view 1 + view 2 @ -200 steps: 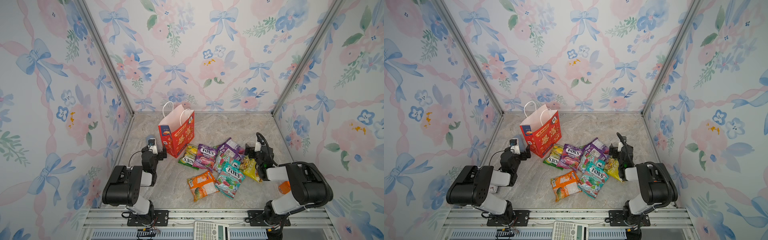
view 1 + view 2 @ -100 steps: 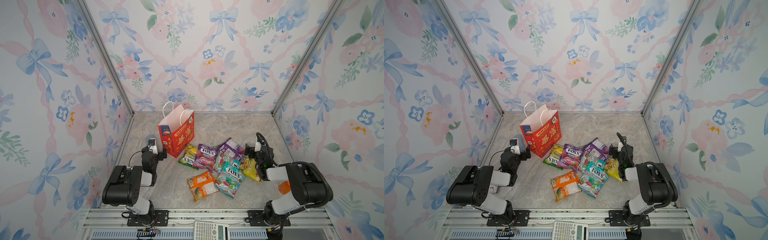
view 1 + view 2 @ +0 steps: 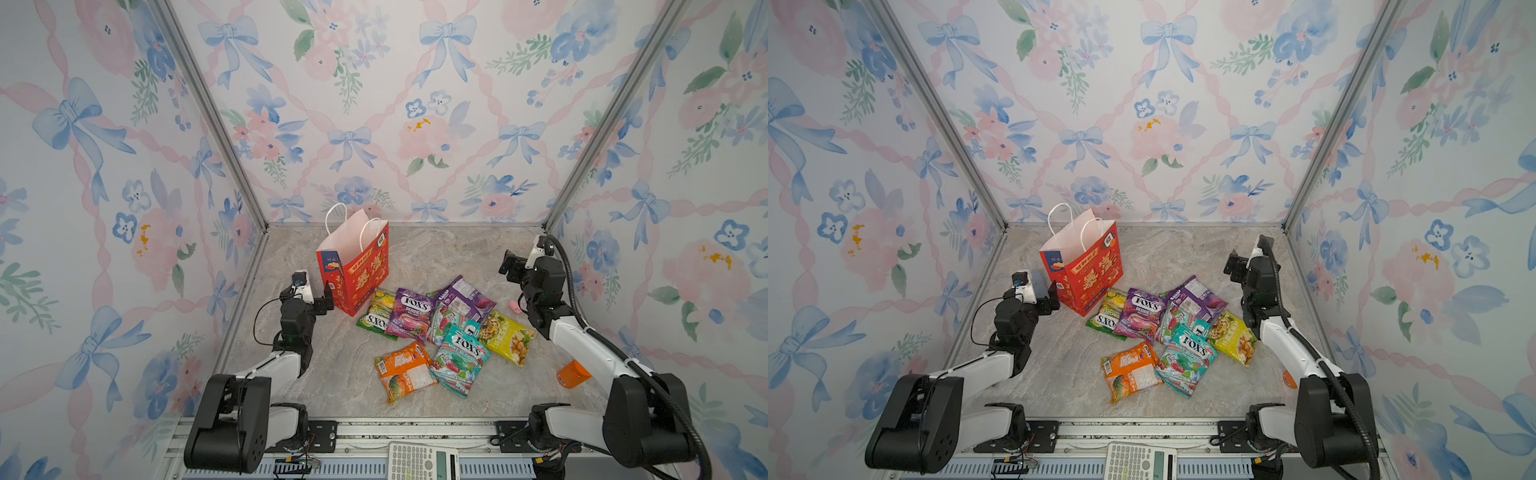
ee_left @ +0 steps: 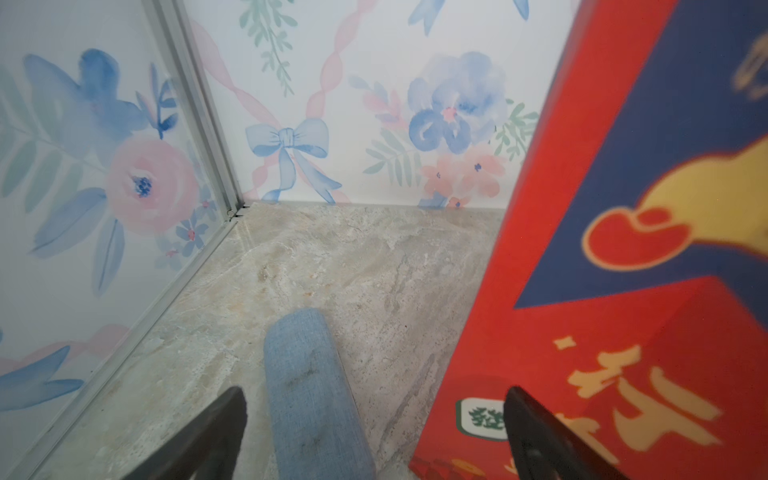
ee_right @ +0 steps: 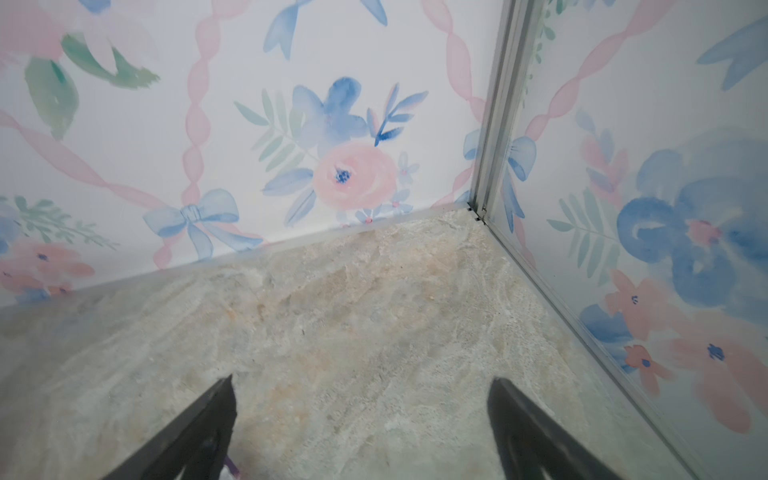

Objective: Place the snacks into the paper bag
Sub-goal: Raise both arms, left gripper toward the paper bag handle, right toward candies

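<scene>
Floor [image 3: 436, 249] lies bare behind the snacks [image 3: 436, 328] up to the back wall [image 3: 395, 124], we see. The paper bag [image 3: 353, 274] stands upright just left of the pile. Our left gripper [image 4: 374, 397] gapes wide beside the bag's side, grasping nothing; our right gripper [image 5: 361, 384] gapes empty by the right wall [image 3: 665, 208]

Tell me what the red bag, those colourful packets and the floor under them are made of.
The red bag looks like paper: matte white inside, crisp folded edges, a smoother printed outside. The packets seem thin glossy plastic film: wrinkled, with bright glints. The floor looks like veined beige stone, though it could be a printed laminate; the pictures do not settle that.
</scene>
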Robot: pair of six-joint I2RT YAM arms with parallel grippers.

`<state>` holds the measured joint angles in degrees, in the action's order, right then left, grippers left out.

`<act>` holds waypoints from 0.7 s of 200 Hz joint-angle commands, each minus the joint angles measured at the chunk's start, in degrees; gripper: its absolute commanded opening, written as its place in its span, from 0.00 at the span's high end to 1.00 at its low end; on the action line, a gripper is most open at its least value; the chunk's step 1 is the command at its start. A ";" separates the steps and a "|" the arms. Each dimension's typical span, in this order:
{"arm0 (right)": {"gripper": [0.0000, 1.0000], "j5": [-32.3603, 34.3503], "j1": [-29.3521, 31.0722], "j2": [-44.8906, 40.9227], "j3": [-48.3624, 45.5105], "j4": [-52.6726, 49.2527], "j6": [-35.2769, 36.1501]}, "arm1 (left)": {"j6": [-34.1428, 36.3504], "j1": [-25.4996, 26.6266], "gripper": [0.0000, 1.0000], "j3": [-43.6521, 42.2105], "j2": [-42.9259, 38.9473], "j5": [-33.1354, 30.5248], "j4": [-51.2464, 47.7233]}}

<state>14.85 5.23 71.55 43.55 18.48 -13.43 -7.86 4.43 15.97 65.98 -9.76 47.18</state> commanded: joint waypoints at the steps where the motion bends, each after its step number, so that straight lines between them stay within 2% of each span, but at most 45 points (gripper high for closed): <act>1: 0.04 -7.42 -3.03 1.09 -3.91 -7.80 -8.46 | -14.34 -0.13 0.02 -2.44 -9.87 -8.34 -6.63; 5: 0.04 -10.43 -3.91 0.97 -5.13 -5.53 -9.01 | -15.80 -0.41 0.02 -2.49 -11.65 -8.89 -8.43; 13: 0.04 -11.56 -4.00 0.21 -6.33 -3.38 -9.87 | -17.68 -0.84 0.02 -2.44 -15.20 -9.08 -10.79; 26: 0.04 -6.07 -1.34 -0.92 -4.35 -6.88 -8.18 | -17.59 -1.72 0.02 -1.57 -19.62 -7.34 -14.41; 42: 0.03 4.70 3.86 -0.38 3.41 -17.74 -4.87 | -16.56 -2.51 0.02 1.09 -23.00 -6.09 -19.14; 64: 0.03 6.11 6.26 3.25 13.83 -30.66 -5.61 | -14.62 -3.88 0.09 7.73 -24.18 -4.68 -27.26; 86: 0.03 5.43 7.54 6.38 20.91 -38.51 -9.48 | -11.66 -5.42 0.12 16.72 -21.93 1.25 -34.99; 115: 0.04 2.85 9.61 7.07 21.50 -39.14 -6.78 | -9.35 -7.24 0.12 33.54 -13.11 8.67 -49.46; 140: 0.03 -0.80 9.65 8.84 23.71 -41.90 -7.10 | -5.02 -7.77 0.23 46.05 -3.97 19.86 -59.15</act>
<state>17.17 14.15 78.13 64.71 -16.27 -20.43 -18.26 -2.83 53.19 55.42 -2.74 2.83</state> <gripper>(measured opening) 0.965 0.836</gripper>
